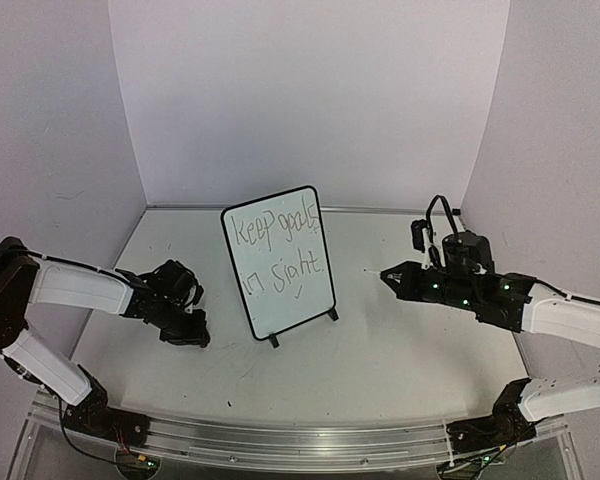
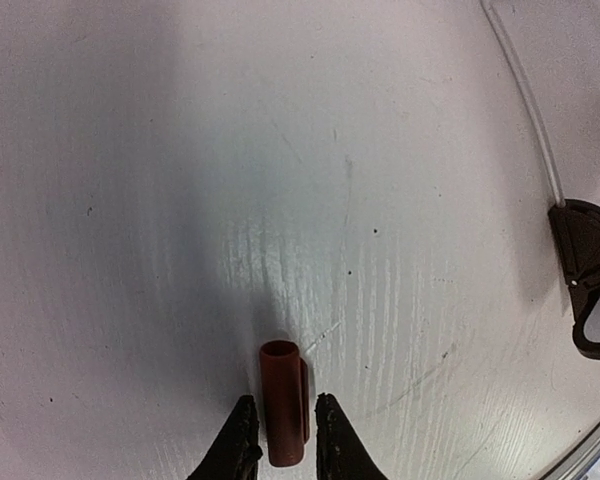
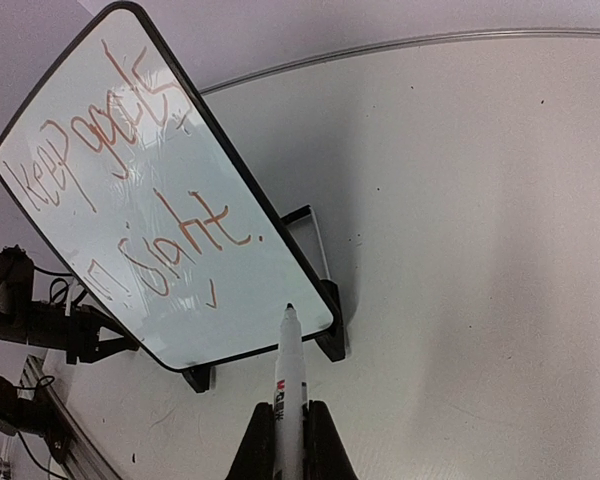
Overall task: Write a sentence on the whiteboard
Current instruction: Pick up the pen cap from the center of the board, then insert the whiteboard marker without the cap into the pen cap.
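Top view, board: small white whiteboard with rounded corners and a thin black frame point(image 1: 278, 262) stands upright on two black feet at mid-table, turned slightly, between the two arms.
Top view, writing: handwritten sentence point(image 1: 277, 250) reads "Keep goals" over "in sight", with a small tick beneath.
Top view, surface: white table point(image 1: 380, 340).
Top view, left gripper point(image 1: 185, 333): low over the table, left of the board and apart from it; jaws not visible here.
Top view, right gripper point(image 1: 390, 275): right of the board, pointing at it, clear of it.
Left wrist view, cap: short red-brown cylindrical pen cap point(image 2: 283, 420) lies on the table between the two black fingers point(image 2: 242, 440).
Left wrist view, claw: nearly closed around the cap; I cannot tell if the pads press it.
Left wrist view, edge: one black board foot point(image 2: 585, 260) at the right.
Right wrist view, claw: closed on a white-barrelled marker point(image 3: 289, 365), dark tip aimed at the board's lower frame.
Right wrist view, label: red and black print on the barrel, unreadable.
Right wrist view, ink: the lettering is orange-red.
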